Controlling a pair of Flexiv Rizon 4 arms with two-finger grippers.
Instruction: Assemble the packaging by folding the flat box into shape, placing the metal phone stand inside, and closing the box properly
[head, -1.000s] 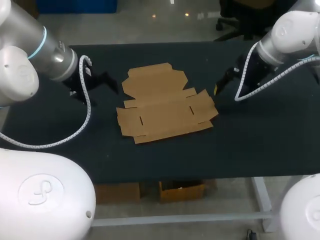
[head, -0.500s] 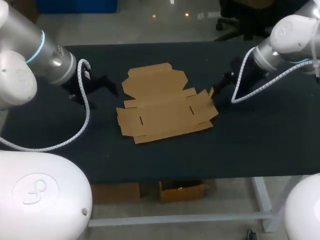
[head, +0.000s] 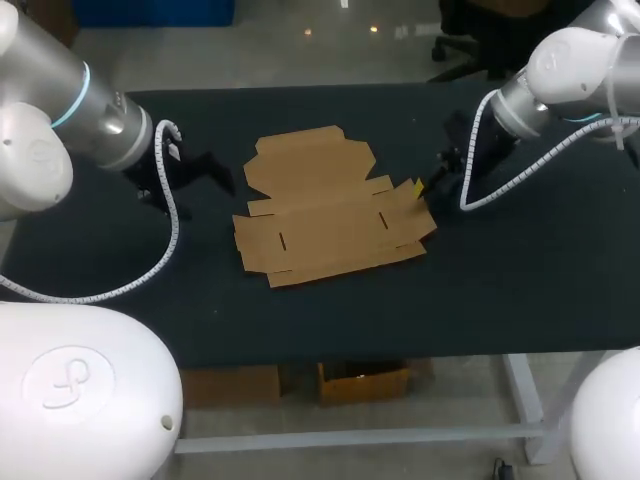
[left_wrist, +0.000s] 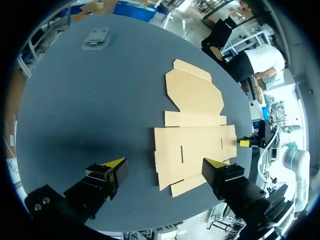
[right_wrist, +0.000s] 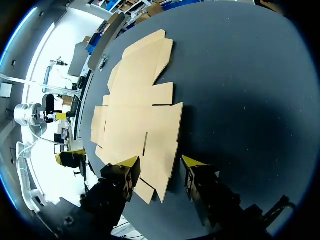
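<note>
The flat cardboard box (head: 330, 205) lies unfolded at the middle of the black table (head: 500, 290). In the head view the left gripper (head: 222, 170) sits at the box's 9 o'clock, just off the cardboard, and the right gripper (head: 420, 187) at its 3 o'clock, a yellow tip over the side flap.

Only the left wrist view clearly shows the grey metal phone stand (left_wrist: 96, 37). It lies well apart from the box, at about 11 o'clock from that gripper, taking 12 as straight ahead. Its fingers stand wide apart and hold nothing.

The right wrist view shows its fingers parted astride the box's near edge. I cannot tell whether they touch it.

Over the last second the right gripper has come in from beside the flap to its edge; the left has barely shifted.
</note>
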